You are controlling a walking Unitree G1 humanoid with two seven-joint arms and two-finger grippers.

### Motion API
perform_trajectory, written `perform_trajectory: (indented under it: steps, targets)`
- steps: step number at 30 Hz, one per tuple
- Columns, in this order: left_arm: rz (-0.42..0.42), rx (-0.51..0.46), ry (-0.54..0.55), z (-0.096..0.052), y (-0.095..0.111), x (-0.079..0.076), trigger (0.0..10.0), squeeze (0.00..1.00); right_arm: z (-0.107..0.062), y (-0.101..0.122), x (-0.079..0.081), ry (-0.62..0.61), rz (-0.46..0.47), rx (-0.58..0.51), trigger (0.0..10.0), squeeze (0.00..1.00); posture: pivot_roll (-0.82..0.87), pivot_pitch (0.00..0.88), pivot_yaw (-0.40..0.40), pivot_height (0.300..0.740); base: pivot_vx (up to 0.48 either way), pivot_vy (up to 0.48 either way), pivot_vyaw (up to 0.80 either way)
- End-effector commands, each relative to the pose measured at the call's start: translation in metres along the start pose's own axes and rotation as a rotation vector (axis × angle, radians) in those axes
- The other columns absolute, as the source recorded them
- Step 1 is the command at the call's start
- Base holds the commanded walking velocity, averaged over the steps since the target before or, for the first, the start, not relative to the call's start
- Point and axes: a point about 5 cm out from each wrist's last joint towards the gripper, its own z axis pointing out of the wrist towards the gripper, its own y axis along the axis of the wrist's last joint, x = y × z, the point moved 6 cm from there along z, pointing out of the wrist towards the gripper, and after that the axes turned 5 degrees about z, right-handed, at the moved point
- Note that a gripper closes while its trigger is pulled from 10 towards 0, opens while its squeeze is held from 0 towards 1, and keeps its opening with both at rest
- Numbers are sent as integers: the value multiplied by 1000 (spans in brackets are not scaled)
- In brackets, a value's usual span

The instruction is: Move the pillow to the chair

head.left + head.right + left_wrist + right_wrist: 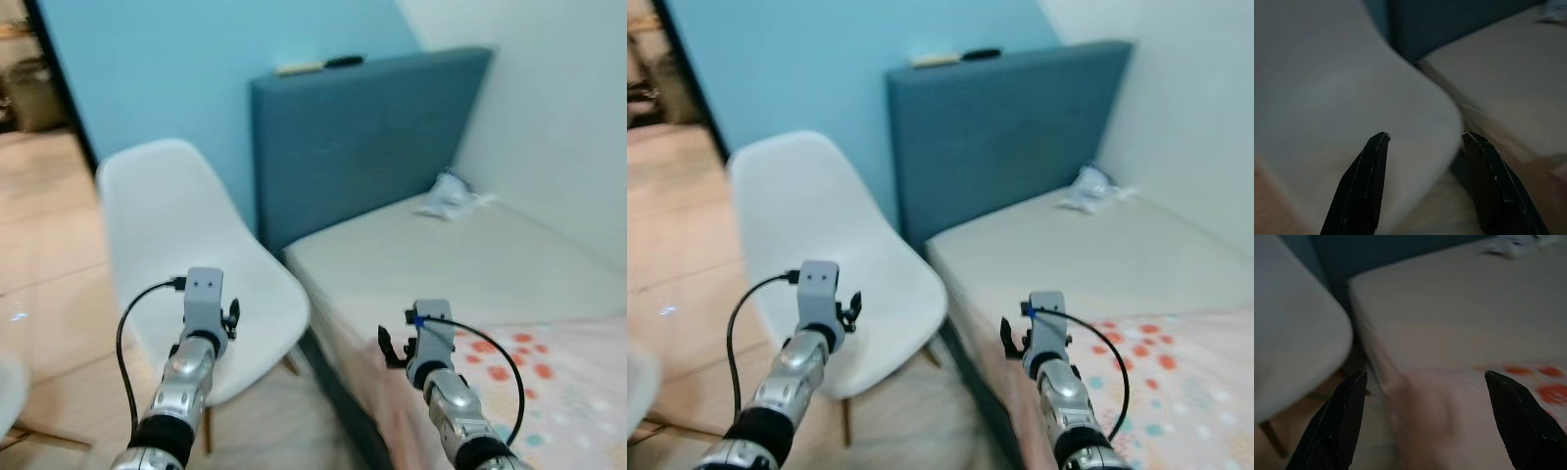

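Pillow (578, 392) (dotted, pink) cut off beside right gripper (1425, 377).

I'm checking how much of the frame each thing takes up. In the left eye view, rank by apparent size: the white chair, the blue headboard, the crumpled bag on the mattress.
1. Blue headboard and white chair: look much alike, and the chair is nearer the camera, so I won't rank them.
2. Crumpled bag: clearly smallest, though farthest away.
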Motion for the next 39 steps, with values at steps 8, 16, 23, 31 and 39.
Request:
perform_trajectory:
  steps: [8,16,23,31,39]
  targets:
    - [-35,5,51,-10,-11,1,10000,0,0,-2,-2,47,-74,40,10000,0,-37,50,-110,740,0,0,-800]
    - [-5,7,73,-8,-8,18,10000,0,-1,-9,1,26,-45,49,10000,0,-32,51,-74,740,0,0,-800]
    - [12,-4,42,-3,0,13,10000,0,-6,-15,-3,-11,-15,45,10000,0,-40,53,-31,740,0,0,-800]
    - [18,4,2,-1,1,5,10000,0,-9,-17,-10,-57,22,32,10000,0,-55,61,5,740,0,0,-800]
    - [24,-12,-11,3,7,3,10000,0,-9,-13,-15,-88,35,9,10000,0,-61,64,25,740,0,0,-800]
